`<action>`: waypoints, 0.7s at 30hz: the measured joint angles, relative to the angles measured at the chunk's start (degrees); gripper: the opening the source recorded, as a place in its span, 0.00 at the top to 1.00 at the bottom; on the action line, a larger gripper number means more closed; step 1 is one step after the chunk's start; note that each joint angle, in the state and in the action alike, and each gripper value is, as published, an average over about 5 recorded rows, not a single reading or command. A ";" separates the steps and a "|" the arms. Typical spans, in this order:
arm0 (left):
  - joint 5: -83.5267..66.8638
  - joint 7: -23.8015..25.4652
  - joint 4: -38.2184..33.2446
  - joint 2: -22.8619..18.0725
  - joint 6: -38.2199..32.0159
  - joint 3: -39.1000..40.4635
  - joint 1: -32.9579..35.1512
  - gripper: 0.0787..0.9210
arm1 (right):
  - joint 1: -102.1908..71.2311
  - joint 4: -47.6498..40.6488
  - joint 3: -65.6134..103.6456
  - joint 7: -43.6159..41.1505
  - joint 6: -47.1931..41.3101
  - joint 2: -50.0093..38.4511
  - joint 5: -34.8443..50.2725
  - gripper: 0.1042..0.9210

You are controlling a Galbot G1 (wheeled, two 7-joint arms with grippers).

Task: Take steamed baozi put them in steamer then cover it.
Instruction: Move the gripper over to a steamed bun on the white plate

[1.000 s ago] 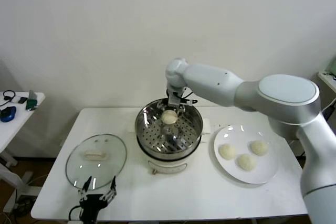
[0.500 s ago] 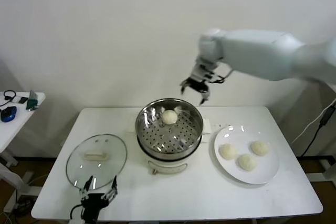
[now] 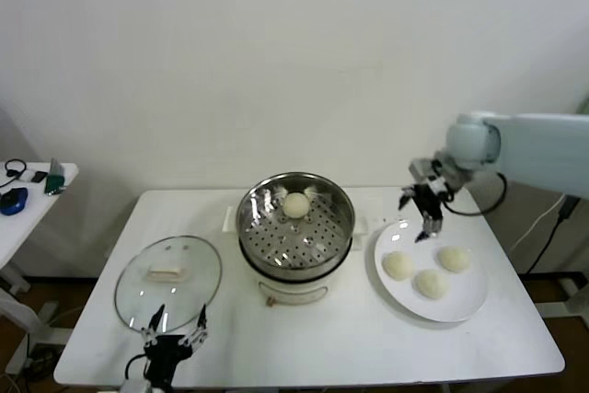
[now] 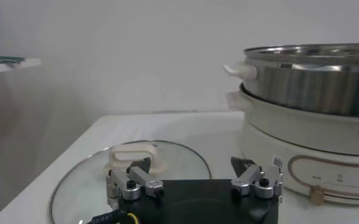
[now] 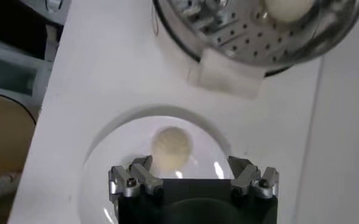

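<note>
Now open right gripper (image 3: 422, 213) fingers above plated steamed baozi (image 3: 398, 265).

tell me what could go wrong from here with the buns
The open right hand hangs over the far rim of the plate; three buns sit close together there, so a descent may nudge a neighbour. The bun in the steamer lies near its far wall, so later drops could land on it.

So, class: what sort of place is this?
Probably a lab or test room, not a home kitchen: a bare white table against a blank wall, an electric steamer, and a side desk with loose gadgets.
</note>
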 measured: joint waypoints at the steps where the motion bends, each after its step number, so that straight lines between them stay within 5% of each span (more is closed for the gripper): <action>1: 0.05 0.00 0.00 -0.03 0.01 -0.04 0.03 0.12 | -1.22 -0.27 0.66 0.25 -0.65 -0.26 -0.35 0.12; 21: 0.09 -0.21 0.47 -0.67 -0.28 -0.37 0.65 0.12 | -22.67 -11.01 14.81 4.85 -6.68 3.03 -7.28 0.12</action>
